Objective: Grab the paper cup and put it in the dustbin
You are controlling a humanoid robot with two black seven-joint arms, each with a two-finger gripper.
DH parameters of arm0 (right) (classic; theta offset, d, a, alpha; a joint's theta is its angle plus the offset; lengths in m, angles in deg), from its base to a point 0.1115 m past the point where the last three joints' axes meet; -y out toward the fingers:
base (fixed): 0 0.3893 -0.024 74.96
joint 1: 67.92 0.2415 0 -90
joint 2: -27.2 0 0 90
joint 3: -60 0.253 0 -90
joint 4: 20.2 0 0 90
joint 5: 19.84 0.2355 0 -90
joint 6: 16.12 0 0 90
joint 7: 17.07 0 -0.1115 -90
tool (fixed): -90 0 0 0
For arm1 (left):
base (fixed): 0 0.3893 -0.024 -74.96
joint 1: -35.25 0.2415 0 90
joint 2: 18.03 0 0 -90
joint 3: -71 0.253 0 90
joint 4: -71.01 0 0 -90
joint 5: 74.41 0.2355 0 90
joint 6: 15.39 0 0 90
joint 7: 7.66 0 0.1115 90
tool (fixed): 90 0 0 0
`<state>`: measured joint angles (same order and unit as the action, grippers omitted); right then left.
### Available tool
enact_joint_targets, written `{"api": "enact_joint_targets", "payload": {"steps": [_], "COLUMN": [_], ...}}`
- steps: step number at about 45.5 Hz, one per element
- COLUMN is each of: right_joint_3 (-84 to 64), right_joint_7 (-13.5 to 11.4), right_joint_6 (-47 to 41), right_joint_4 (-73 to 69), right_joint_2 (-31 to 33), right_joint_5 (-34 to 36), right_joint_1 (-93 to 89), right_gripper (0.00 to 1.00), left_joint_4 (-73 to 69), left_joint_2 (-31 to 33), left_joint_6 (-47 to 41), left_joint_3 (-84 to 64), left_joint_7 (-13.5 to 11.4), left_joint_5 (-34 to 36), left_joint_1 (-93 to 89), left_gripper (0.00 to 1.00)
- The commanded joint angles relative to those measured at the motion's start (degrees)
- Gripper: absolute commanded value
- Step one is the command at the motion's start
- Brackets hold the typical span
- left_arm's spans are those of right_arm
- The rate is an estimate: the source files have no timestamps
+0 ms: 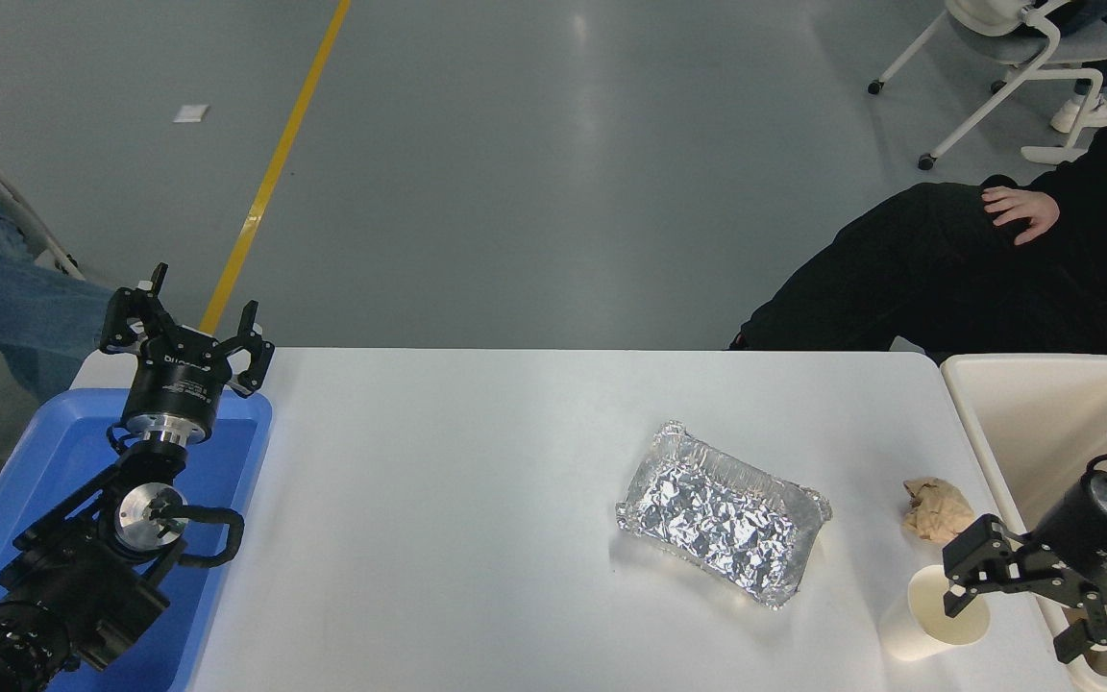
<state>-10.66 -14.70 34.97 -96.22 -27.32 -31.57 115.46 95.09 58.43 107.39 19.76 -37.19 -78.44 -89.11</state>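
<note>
1 high head view looks down over the table

Right hand covering part of the paper cup rim, its arm cut off by the right edge, dustbin cropped at right and bottom, seated person cropped at right, left arm cropped at lower left.
</note>
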Motion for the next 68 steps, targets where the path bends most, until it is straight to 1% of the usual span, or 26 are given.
{"api": "enact_joint_targets", "payload": {"steps": [1,6,13,25,28,31,35,38,42,45,49,50,53,57,68], "right_joint_3": [3.15,4.83,4.92,4.92,4.92,4.92,5.0,5.0,5.0,5.0,4.92,5.0,4.92,4.92,5.0], "right_joint_7": [0.01,0.01,-0.08,-0.08,-0.08,-0.08,0.01,-0.08,-0.08,-0.08,-0.08,0.01,-0.08,-0.08,-0.08], "right_joint_6": [6.99,13.14,18.42,19.66,19.66,19.75,19.66,19.66,19.66,19.66,19.4,19.22,18.96,18.96,18.87], "right_joint_4": [0.17,0.17,0.51,1.66,1.66,1.66,1.66,1.66,1.66,1.66,1.57,1.57,1.48,1.48,1.48], "right_joint_2": [-0.23,-0.06,-0.06,-0.06,-0.15,-0.23,-0.24,-0.15,-0.15,-0.15,0.03,0.03,0.12,0.29,0.29], "right_joint_5": [0.3,0.48,0.48,0.48,0.48,0.39,0.31,0.39,0.57,0.83,1.36,1.88,2.85,4.26,5.23], "right_joint_1": [-5.05,-7.25,-8.4,-9.54,-10.15,-10.68,-10.94,-10.95,-10.95,-11.12,-11.21,-11.3,-11.3,-11.3,-11.12], "right_gripper": [1.0,1.0,0.99,0.97,0.89,0.85,0.71,0.66,0.55,0.44,0.2,0.12,0.01,0.0,0.0], "left_joint_4": [0.0,0.0,0.0,0.0,0.0,0.0,0.0,0.0,0.0,0.0,0.0,0.0,0.0,0.0,0.0], "left_joint_2": [0.0,0.0,0.0,0.0,0.0,0.0,0.0,0.0,0.0,0.0,0.0,0.0,0.09,0.0,0.0], "left_joint_6": [0.0,0.0,0.0,0.0,0.0,0.0,0.0,0.0,0.0,0.0,0.0,0.0,0.0,0.0,0.0], "left_joint_3": [0.0,0.0,-0.09,0.0,-0.09,0.0,-0.09,0.0,-0.09,0.0,-0.09,-0.09,-0.09,0.0,-0.09], "left_joint_7": [0.0,0.0,0.0,0.0,0.0,0.0,0.0,0.0,0.0,0.0,0.0,0.0,0.0,0.0,0.0], "left_joint_5": [-0.02,-0.02,-0.02,-0.02,-0.02,-0.02,-0.02,-0.02,-0.02,-0.02,-0.02,-0.02,-0.02,-0.02,-0.02], "left_joint_1": [0.0,0.0,0.0,0.0,0.0,0.0,0.0,0.0,0.0,0.0,0.0,0.0,0.0,0.0,0.0], "left_gripper": [0.99,0.99,0.99,0.99,0.99,0.99,0.99,0.99,0.99,0.99,0.99,0.99,0.99,0.99,0.99]}}
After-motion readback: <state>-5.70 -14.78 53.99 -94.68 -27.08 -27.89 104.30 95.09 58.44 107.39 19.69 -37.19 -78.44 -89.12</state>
